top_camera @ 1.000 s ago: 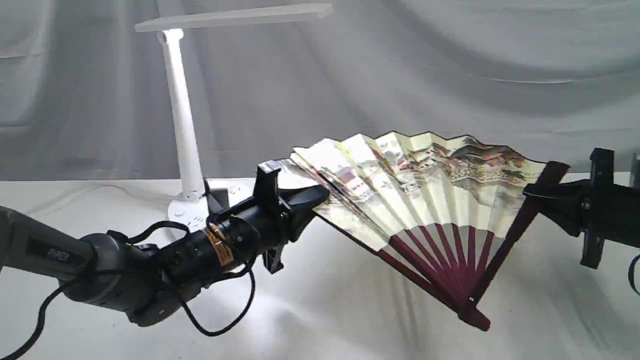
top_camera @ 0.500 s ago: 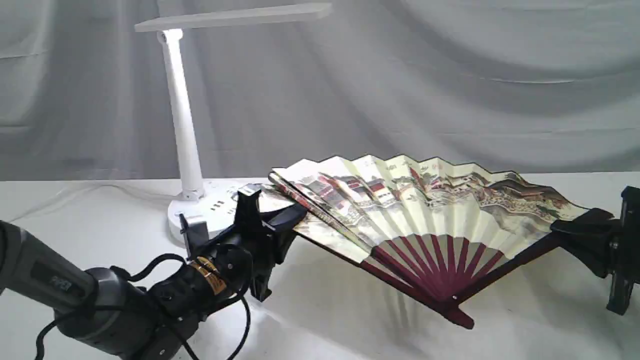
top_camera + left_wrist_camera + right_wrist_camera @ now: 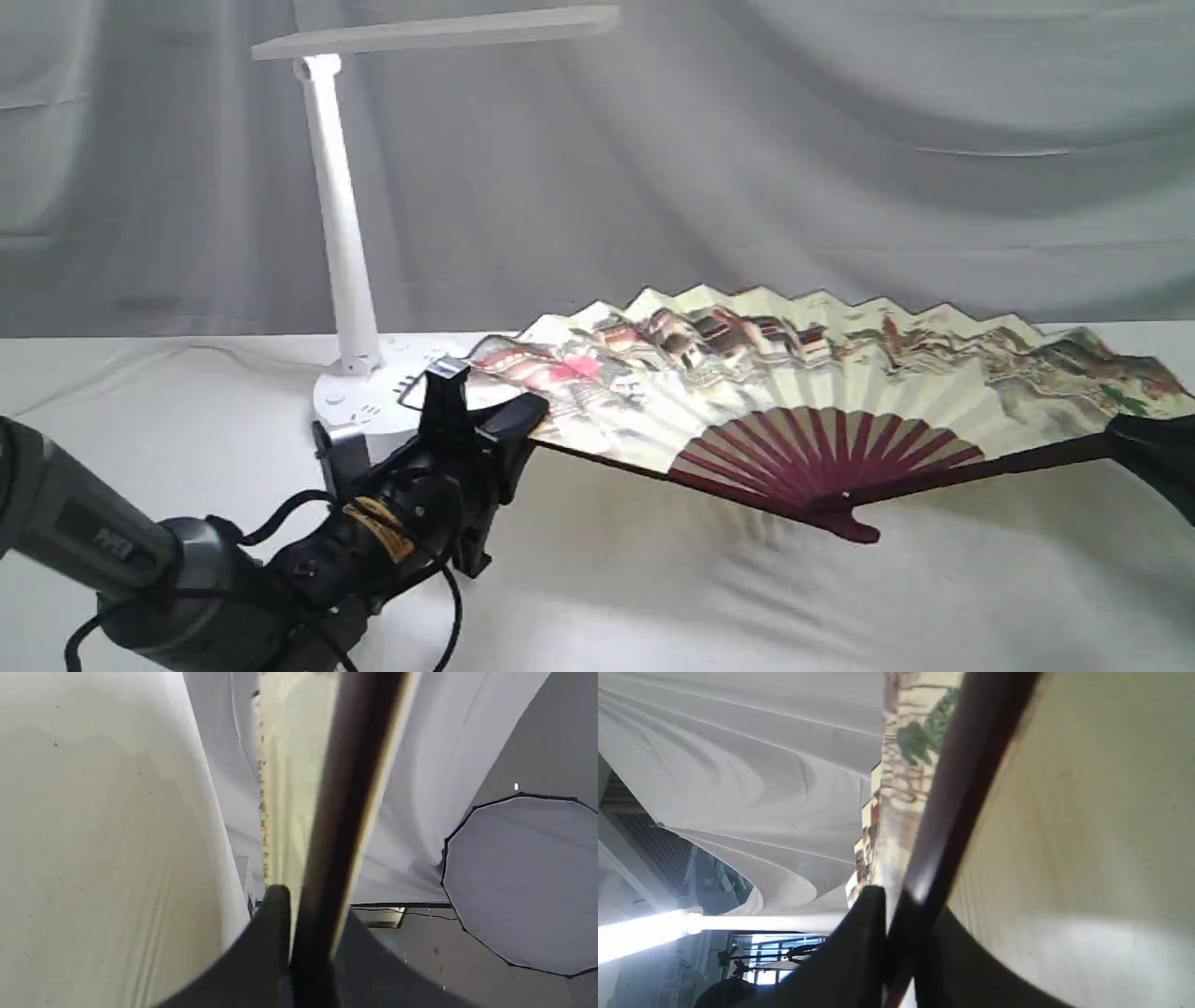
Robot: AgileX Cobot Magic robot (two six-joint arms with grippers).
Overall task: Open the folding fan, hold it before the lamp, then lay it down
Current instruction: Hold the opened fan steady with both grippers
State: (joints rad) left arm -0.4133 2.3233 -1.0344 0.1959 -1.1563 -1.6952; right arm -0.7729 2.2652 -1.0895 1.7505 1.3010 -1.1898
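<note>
The folding fan [image 3: 794, 392] is spread wide, its painted cream leaf tilted almost flat and low over the white cloth. Its maroon pivot [image 3: 845, 525] is at or just above the cloth. My left gripper [image 3: 525, 418] is shut on the fan's left guard [image 3: 345, 812], in front of the lamp's base. My right gripper [image 3: 1134, 441] is shut on the right guard [image 3: 966, 788] and is mostly cut off at the view's right edge. The white lamp [image 3: 341, 215] stands behind the fan's left end, its flat head [image 3: 439, 33] high above.
A white cloth covers the table [image 3: 653, 597], and a grey draped backdrop [image 3: 840, 140] hangs behind it. The lamp's round base [image 3: 359, 406] sits right behind my left wrist, whose cables [image 3: 448, 597] loop down near the cloth.
The fan has come down from a raised, upright pose to nearly flat and has spread wider. Both grippers have dropped. The right one has slid towards the right edge.
</note>
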